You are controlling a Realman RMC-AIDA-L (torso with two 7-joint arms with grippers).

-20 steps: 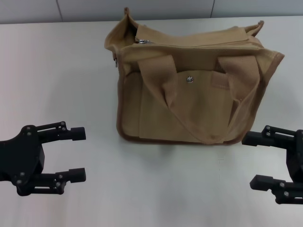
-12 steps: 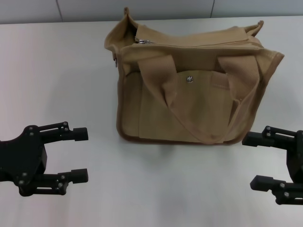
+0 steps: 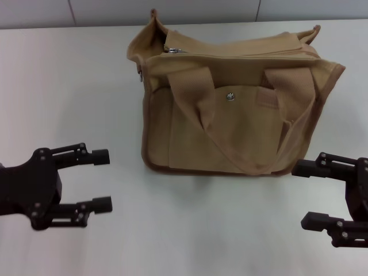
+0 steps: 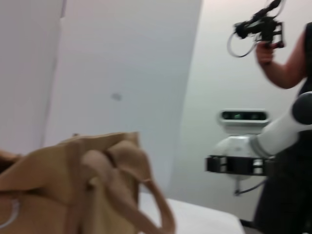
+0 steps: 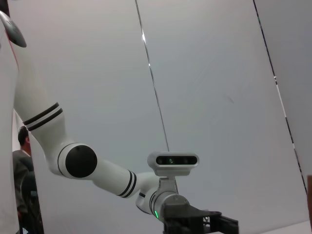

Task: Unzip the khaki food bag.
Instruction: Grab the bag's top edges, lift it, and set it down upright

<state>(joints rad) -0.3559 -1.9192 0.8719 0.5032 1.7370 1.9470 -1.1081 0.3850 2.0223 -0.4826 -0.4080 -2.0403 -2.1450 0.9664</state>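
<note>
From my head camera, the khaki food bag (image 3: 233,106) stands upright on the white table (image 3: 69,86), far centre. My left gripper (image 3: 102,179) and right gripper (image 3: 305,194) hover near me, both spread wide, grasping nothing. My left wrist camera shows the bag's handles close by. My right wrist camera shows my left arm (image 5: 87,163).

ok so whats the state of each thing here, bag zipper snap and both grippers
khaki food bag: upright on the table, not held.
zipper: looks closed along the top, pull at the bag's left end.
front pocket snap: fastened.
handles: flopped down over the front.
left gripper: open, empty, short of the bag.
right gripper: open, empty, near the bag's lower right corner.
</note>
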